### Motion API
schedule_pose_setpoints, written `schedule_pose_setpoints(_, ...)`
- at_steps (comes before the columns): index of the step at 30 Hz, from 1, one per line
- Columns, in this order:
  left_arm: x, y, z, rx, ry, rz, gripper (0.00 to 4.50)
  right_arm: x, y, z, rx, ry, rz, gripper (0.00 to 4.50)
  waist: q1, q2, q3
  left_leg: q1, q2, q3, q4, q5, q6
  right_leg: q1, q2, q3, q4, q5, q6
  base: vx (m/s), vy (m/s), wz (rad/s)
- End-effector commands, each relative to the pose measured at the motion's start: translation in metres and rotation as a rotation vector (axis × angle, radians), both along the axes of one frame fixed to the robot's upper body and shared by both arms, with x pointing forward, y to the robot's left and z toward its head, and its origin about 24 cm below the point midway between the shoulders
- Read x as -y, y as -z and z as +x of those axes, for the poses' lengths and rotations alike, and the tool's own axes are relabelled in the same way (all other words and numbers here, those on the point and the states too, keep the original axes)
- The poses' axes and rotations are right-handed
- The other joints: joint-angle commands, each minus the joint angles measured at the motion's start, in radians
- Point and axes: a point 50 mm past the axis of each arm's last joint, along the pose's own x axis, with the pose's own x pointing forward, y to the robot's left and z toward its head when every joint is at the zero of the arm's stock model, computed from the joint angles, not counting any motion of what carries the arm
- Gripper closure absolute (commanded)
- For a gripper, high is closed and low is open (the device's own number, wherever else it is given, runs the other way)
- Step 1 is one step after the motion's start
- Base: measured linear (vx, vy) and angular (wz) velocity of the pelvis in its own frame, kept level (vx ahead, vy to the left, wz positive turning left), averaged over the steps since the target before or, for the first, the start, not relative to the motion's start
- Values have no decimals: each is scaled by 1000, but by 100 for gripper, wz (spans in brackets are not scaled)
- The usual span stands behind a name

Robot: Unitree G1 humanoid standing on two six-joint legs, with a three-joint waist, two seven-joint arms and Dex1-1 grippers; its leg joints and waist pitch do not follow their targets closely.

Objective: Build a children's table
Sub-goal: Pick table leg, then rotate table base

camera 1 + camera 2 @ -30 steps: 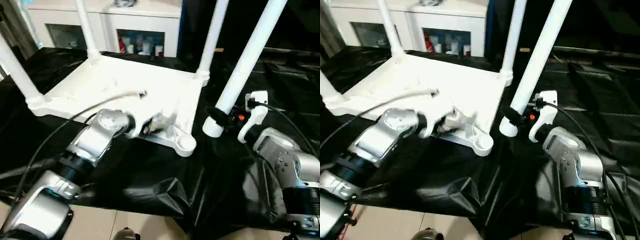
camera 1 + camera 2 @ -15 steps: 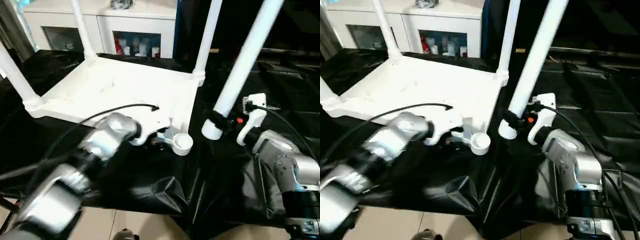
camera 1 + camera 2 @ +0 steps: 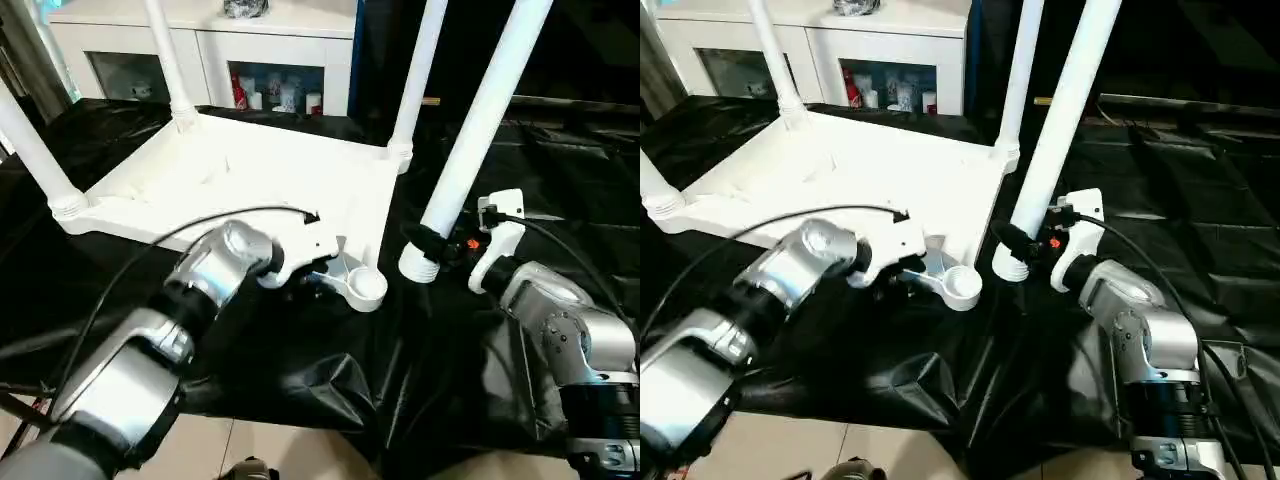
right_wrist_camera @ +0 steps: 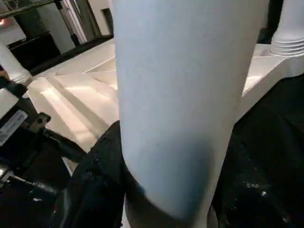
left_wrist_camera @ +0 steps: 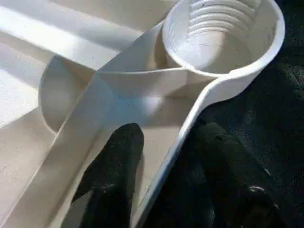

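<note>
Since a second ago the left gripper [image 5: 161, 185] has slid rightward to straddle the tabletop's [image 3: 240, 170] near rim beside the empty socket [image 3: 366, 286] (threaded inside); right gripper [image 3: 432, 246] clamps the loose leg [image 3: 470, 150].

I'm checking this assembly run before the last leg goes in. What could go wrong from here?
The fourth leg is held near its bottom end by the right end effector, so the long top could swing. It stands beside the empty socket, not over it, so it may enter crooked. The left end effector straddles the tabletop rim; the tabletop may slide.
</note>
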Motion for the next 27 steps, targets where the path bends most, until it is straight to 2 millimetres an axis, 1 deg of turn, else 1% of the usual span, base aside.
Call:
schedule_pose_setpoints(1,4,-5,2,3,30,5,265,-1,-4,0,33,-11,-20,259,5,-4,-84,15,37,-15,-69,-209,17,67,-75,52,-74,-303,-147,0,0,0)
schedule_pose_setpoints(3,4,-5,1,-3,37,4,270,-1,-4,0,33,-11,-19,259,5,-4,-84,16,39,-16,-69,-211,16,67,-76,52,-72,-301,-149,0,0,0)
schedule_pose_setpoints(4,5,-5,1,-5,39,6,283,-1,-4,0,33,-11,-19,259,5,-5,-84,15,38,-15,-69,-211,16,67,-76,52,-73,-302,-149,0,0,0)
schedule_pose_setpoints(5,5,-3,0,-13,54,24,305,-2,-4,0,33,-11,-20,259,6,-3,-84,16,39,-16,-69,-214,16,67,-77,53,-73,-301,-152,0,0,0)
schedule_pose_setpoints(9,2,1,-2,-43,83,67,316,-2,-3,-1,32,-13,-23,259,5,0,-85,16,39,-17,-70,-213,15,68,-76,53,-72,-289,-155,0,0,0)
schedule_pose_setpoints(10,2,1,-3,-49,92,74,333,-2,-3,-1,32,-13,-24,259,5,1,-85,16,39,-17,-70,-212,15,68,-76,53,-71,-283,-157,0,0,0)
schedule_pose_setpoints(11,2,2,-4,-58,113,82,346,-2,-3,-2,32,-14,-26,259,5,1,-84,16,39,-17,-70,-217,15,68,-76,53,-72,-280,-160,0,0,0)
schedule_pose_setpoints(12,1,3,-8,-78,153,96,346,-2,-2,-2,32,-14,-36,259,5,0,-84,17,40,-17,-71,-220,14,69,-77,53,-71,-282,-161,0,0,0)
schedule_pose_setpoints(13,0,4,-13,-115,197,108,346,-2,-1,-2,32,-13,-39,259,5,3,-84,17,40,-18,-72,-221,13,69,-77,53,-71,-282,-162,0,0,0)
schedule_pose_setpoints(14,-1,4,-14,-125,208,111,351,-2,-1,-2,32,-13,-40,259,4,2,-85,16,42,-18,-73,-213,11,71,-79,55,-67,-270,-167,0,0,0)
schedule_pose_setpoints(15,-1,4,-16,-141,224,113,365,-2,-1,-2,31,-13,-40,259,3,2,-83,16,41,-16,-72,-214,12,68,-78,56,-69,-267,-171,0,0,0)
schedule_pose_setpoints(16,-1,4,-16,-141,224,113,365,-2,-1,-2,31,-13,-40,259,3,3,-84,17,42,-16,-72,-217,12,69,-79,56,-66,-260,-179,0,0,0)
schedule_pose_setpoints(17,0,4,-21,-175,248,110,375,-2,-1,-3,31,-15,-42,259,4,3,-84,18,43,-16,-72,-219,10,69,-79,56,-66,-258,-183,0,0,0)
schedule_pose_setpoints(18,0,4,-22,-185,255,109,381,-2,-1,-3,31,-16,-42,259,4,5,-83,19,45,-17,-74,-225,8,69,-80,56,-66,-265,-184,0,0,0)
schedule_pose_setpoints(19,0,5,-25,-198,265,107,381,-2,0,-3,30,-17,-44,259,2,4,-82,19,42,-16,-73,-228,9,68,-78,56,-69,-274,-181,0,0,0)
schedule_pose_setpoints(20,1,6,-26,-204,260,98,386,-3,0,-3,30,-17,-44,259,2,7,-82,19,45,-17,-75,-233,4,69,-79,56,-67,-274,-184,0,0,0)
schedule_pose_setpoints(21,2,7,-27,-205,255,91,402,-3,0,-3,30,-17,-44,259,2,8,-81,20,45,-17,-75,-239,3,67,-79,56,-68,-277,-184,0,0,0)
schedule_pose_setpoints(22,3,7,-28,-205,243,81,405,-3,0,-3,31,-17,-44,259,2,7,-81,21,43,-16,-74,-248,2,68,-79,56,-70,-286,-183,0,0,0)
schedule_pose_setpoints(23,6,8,-29,-212,200,32,407,-4,0,-3,32,-17,-43,259,1,7,-81,21,42,-16,-74,-252,2,69,-79,55,-72,-303,-177,0,0,0)
schedule_pose_setpoints(25,7,9,-30,-219,176,4,412,-5,0,-3,32,-17,-42,259,1,6,-80,20,43,-17,-74,-249,3,70,-80,55,-70,-301,-181,0,0,0)
schedule_pose_setpoints(26,8,9,-31,-221,161,-16,424,-5,0,-3,32,-17,-41,259,0,6,-81,20,40,-16,-73,-251,10,69,-78,54,-74,-319,-174,0,0,0)
schedule_pose_setpoints(27,9,9,-31,-226,131,-45,424,-5,0,-3,32,-15,-37,259,-1,5,-81,19,41,-16,-73,-248,11,70,-78,54,-73,-321,-172,0,0,0)
